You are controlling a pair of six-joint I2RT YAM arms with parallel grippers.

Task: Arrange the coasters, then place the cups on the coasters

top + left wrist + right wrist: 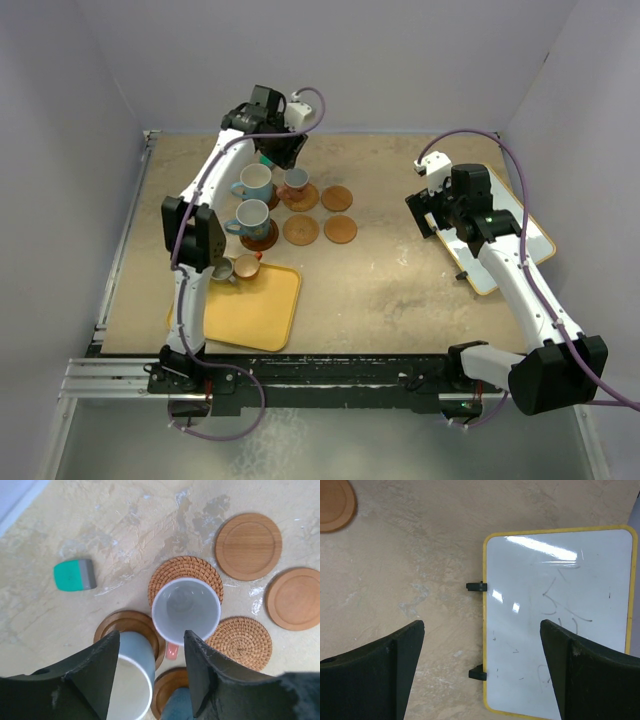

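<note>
A grey-white cup [186, 611] with a reddish handle stands on a woven coaster [186, 569]. My left gripper [152, 662] hovers open above it, with the handle below the gap and untouched. Beside it, two light blue cups [255, 183] [252, 218] stand on dark wooden coasters [131, 624]. Three coasters are bare: two wooden [248, 546] [295, 598] and one woven [240, 642]. Two small cups, grey-olive [223, 268] and orange [246, 266], sit at the far edge of the yellow tray [265, 310]. My right gripper [481, 647] hangs open and empty over the whiteboard's left edge.
A teal block [75, 575] lies on the table behind the coasters. A yellow-framed whiteboard [560, 605] lies at the right side of the table under my right arm. One wooden coaster [332, 505] shows at the right wrist view's top-left corner.
</note>
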